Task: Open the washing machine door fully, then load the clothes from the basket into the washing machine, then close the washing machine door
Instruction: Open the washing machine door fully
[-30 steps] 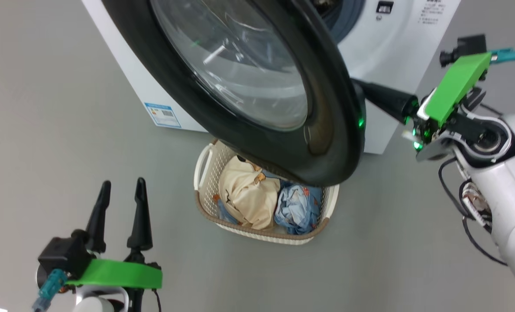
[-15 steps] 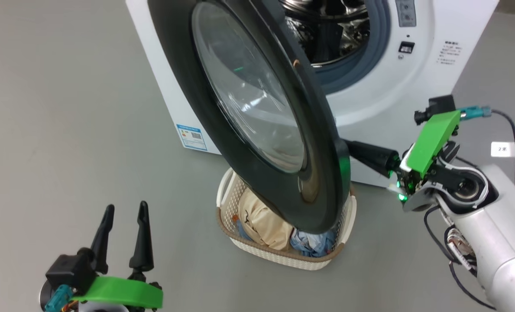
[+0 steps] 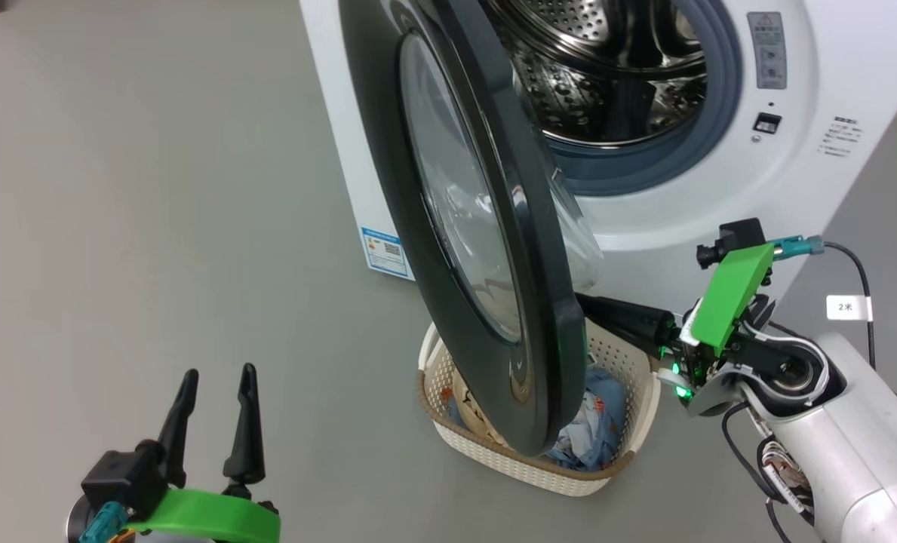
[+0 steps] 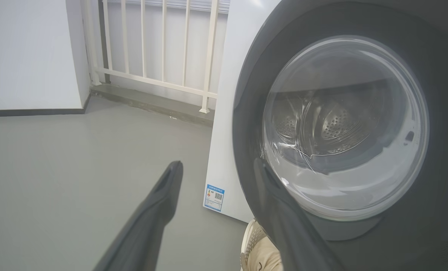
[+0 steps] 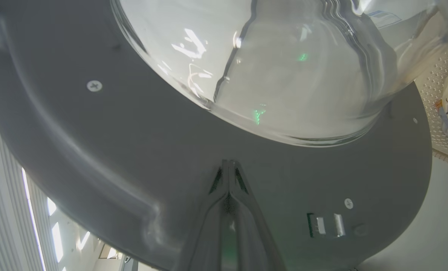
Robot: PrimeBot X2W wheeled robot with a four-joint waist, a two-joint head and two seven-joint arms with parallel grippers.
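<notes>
washing machine [image 3: 720, 226]: white front-loader standing on the grey floor [image 3: 154, 188], which carries everything here. steel drum [image 3: 606, 75] exposed, ringed by the grey gasket [image 3: 644, 173]. nothing discernible inside the drum.

washing machine door [image 3: 388, 151]: hinged on the machine's left side and swung well out, nearly edge-on in the head view. glossy black rim, with the clear glass bowl [image 3: 456, 211] bulging towards the drum. the door's lower edge hangs over the basket. in the left wrist view the door's outer face [image 4: 246, 113] is seen, with the drum visible through the glass. the right wrist view looks at its grey inner face [image 5: 95, 131].

basket [image 3: 539, 471]: cream perforated, brown rim, on the floor just in front of the machine's lower front edge. it is partly hidden behind the door.

clothes: both inside the basket. the cream garment [image 3: 471, 396] is at its left end, the light blue garment [image 3: 595, 422] at its right end.

right gripper [image 3: 606, 313]: reaches in from the right, behind the door and above the basket. fingers pressed fully together, nothing between them. in its wrist view the joined tips [image 5: 229, 163] sit against the door's inner face just under the glass bowl.

left gripper [image 3: 219, 371]: well above the floor at the near left, well apart from door and basket. fingers spread wide and empty [image 4: 218, 162].

blue label sticker [image 3: 385, 253]: at the lower left corner of the machine's front face.
</notes>
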